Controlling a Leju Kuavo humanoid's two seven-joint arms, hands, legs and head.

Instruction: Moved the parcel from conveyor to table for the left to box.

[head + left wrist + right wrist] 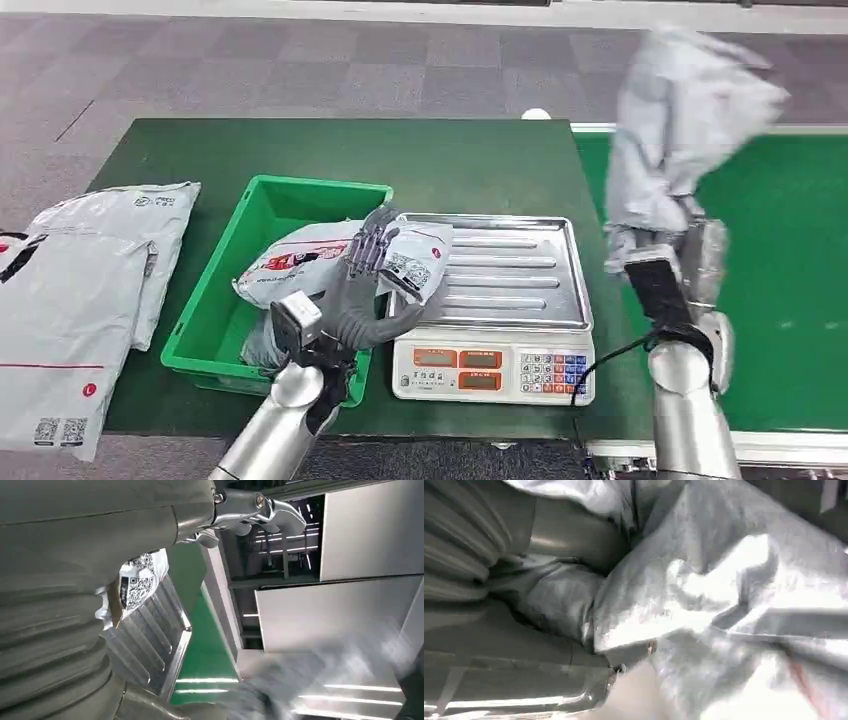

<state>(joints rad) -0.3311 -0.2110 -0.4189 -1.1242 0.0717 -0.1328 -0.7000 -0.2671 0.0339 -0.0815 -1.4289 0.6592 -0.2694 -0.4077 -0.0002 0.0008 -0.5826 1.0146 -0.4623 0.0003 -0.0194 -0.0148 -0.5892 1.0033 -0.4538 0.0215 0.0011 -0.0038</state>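
Observation:
My right hand (668,268) holds a crumpled grey parcel (685,115) high in the air, over the conveyor belt (790,280); the parcel is blurred. The right wrist view shows that grey parcel (734,610) bunched against my right hand (499,570). My left hand (362,280) is open against a white parcel with red print (310,258). This parcel spans the right rim of the green box (262,205) and the left edge of the scale's pan. Its QR label (137,580) appears beside my left hand (65,555).
A digital scale with a ribbed steel pan (515,268) stands on the dark green table (400,150) between box and conveyor. Two large grey parcels (95,270) lie at the table's left end. Another parcel lies inside the box under the red-printed one.

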